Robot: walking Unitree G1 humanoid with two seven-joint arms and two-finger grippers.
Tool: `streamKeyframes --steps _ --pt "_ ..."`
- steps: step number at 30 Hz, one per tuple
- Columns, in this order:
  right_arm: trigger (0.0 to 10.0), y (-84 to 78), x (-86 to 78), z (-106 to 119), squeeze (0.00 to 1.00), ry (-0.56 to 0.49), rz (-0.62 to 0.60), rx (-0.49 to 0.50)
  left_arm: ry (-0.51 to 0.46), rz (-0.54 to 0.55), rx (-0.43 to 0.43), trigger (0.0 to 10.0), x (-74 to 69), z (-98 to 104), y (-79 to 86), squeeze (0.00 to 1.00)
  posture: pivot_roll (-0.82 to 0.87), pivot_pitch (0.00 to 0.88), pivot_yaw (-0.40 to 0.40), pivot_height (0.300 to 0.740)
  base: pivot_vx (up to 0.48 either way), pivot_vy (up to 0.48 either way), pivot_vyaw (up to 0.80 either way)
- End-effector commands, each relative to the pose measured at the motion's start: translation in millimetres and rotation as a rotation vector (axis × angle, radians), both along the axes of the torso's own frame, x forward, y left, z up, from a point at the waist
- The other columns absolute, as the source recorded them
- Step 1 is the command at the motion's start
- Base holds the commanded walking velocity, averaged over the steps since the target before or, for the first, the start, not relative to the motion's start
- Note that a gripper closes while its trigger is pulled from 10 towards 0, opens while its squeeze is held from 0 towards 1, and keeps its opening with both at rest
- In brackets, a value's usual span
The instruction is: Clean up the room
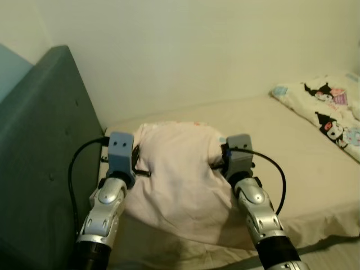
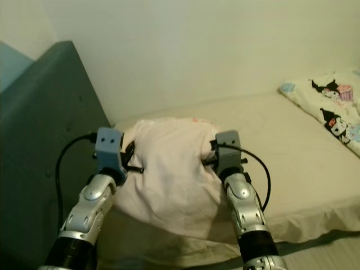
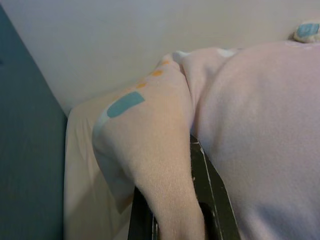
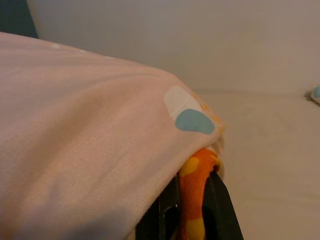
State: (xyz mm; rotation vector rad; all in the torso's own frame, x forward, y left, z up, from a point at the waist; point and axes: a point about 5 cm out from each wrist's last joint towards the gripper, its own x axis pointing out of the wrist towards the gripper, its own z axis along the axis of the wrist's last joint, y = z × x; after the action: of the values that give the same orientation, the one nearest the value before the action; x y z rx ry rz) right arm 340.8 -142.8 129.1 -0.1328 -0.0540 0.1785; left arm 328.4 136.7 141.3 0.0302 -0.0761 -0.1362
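A pale pink pillow (image 2: 169,169) is held up over the bed (image 2: 292,163), close to the grey headboard (image 2: 39,140). The left gripper (image 2: 132,160) and right gripper (image 2: 211,154) grip the pillow's opposite sides. A cartoon-print blanket (image 2: 332,109) lies well apart from the pillow.

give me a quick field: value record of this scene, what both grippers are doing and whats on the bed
setting: bed with beige sheet, against a pale wall
headboard: grey-green padded headboard on the robot's left
held item: pink pillow, held up over the head end of the bed
left gripper: left gripper shut on the pillow's left edge
right gripper: right gripper shut on the pillow's right edge, orange patterned fabric between its fingers
other bedding: cartoon-print blanket at far right
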Motion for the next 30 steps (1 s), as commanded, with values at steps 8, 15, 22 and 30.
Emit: streamKeyframes --steps 8,15,22,30 --pt "10.0 9.1 2.0 14 0.0 -0.073 0.031 0.004 -0.061 -0.008 0.028 10.0 -1.1 11 -1.2 0.0 -0.07 0.03 0.087 0.63 0.0 0.0 0.0" --pt "10.0 8.2 2.6 16 0.0 -0.087 0.032 0.018 -0.063 -0.016 0.033 10.0 -1.5 11 -3.2 0.0 -0.07 0.027 0.089 0.61 0.0 0.0 0.0" --pt "10.0 9.6 8.1 29 0.0 -0.131 0.043 0.006 -0.086 -0.006 0.043 10.0 0.3 18 2.2 0.0 -0.07 0.024 0.092 0.61 0.0 0.0 0.0" --pt "10.0 4.7 28.7 53 0.0 -0.164 0.018 -0.019 -0.179 0.136 0.084 10.0 14.5 45 34.8 0.0 -0.06 0.035 0.081 0.61 0.0 0.0 0.0"
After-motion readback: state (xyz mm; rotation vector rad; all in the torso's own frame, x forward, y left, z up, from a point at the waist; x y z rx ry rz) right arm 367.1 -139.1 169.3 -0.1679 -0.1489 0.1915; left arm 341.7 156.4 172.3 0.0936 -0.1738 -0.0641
